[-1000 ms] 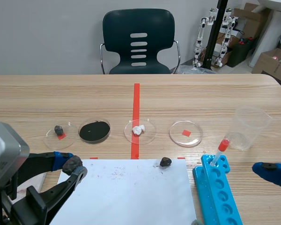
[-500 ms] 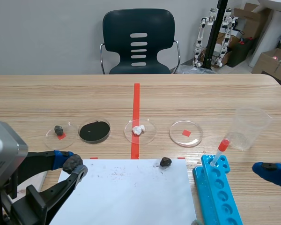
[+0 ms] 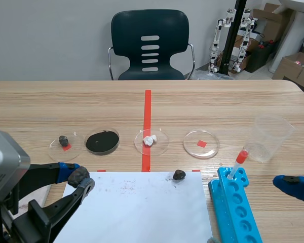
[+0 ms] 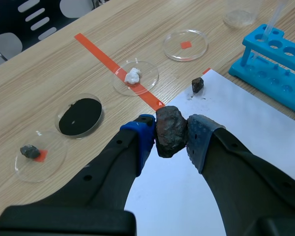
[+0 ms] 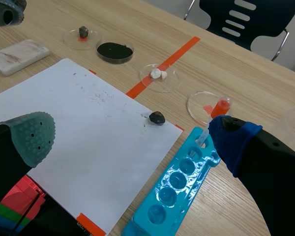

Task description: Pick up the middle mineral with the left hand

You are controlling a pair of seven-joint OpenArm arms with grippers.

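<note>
Left pincer [image 4: 171, 136] clamped on the dark mineral [image 4: 169, 129], pads on opposite flanks so it sits square, raised over the white paper [image 4: 246, 123] edge. Judgement: pick achieved. Right pincer [image 5: 132, 135] wide, empty, near the blue rack [image 5: 187, 182].

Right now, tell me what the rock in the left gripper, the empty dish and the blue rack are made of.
Rock, shut in the left gripper: dark brownish stone, rough and dull, lumpy faces. Empty dish: clear plastic or glass, glossy; the table shows through. Rack: blue plastic, smooth, moulded with round holes, likely.
</note>
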